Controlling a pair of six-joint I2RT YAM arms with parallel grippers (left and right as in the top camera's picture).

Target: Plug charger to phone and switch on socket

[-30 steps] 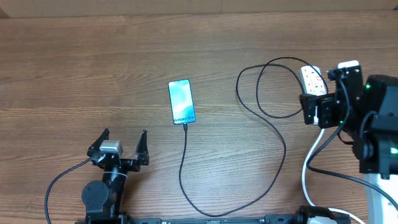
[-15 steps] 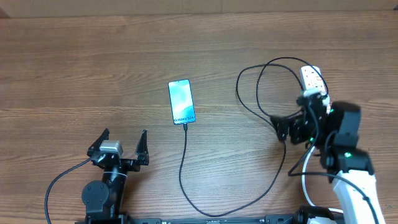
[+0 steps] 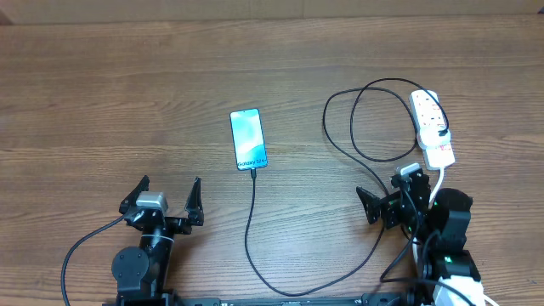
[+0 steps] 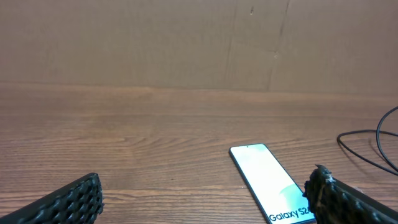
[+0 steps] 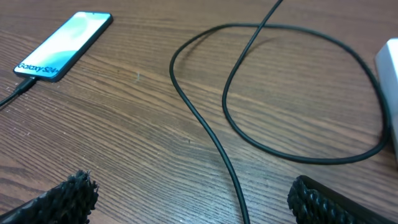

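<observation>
Thin black charger cable [image 3: 252,223] meets the near end of the slim cyan-screen phone [image 3: 248,139]. White oblong socket strip [image 3: 432,127] far right. Left gripper [image 3: 171,182] and right gripper [image 3: 387,183] spread wide, holding nothing.

Table [image 3: 127,93] matt wood grain; phone [image 3: 247,138] glossy glass; socket [image 3: 432,127] smooth white plastic.

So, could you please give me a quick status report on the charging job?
Left gripper and right gripper open, empty. Charger in phone; socket switch unclear. Nothing in the way.
</observation>
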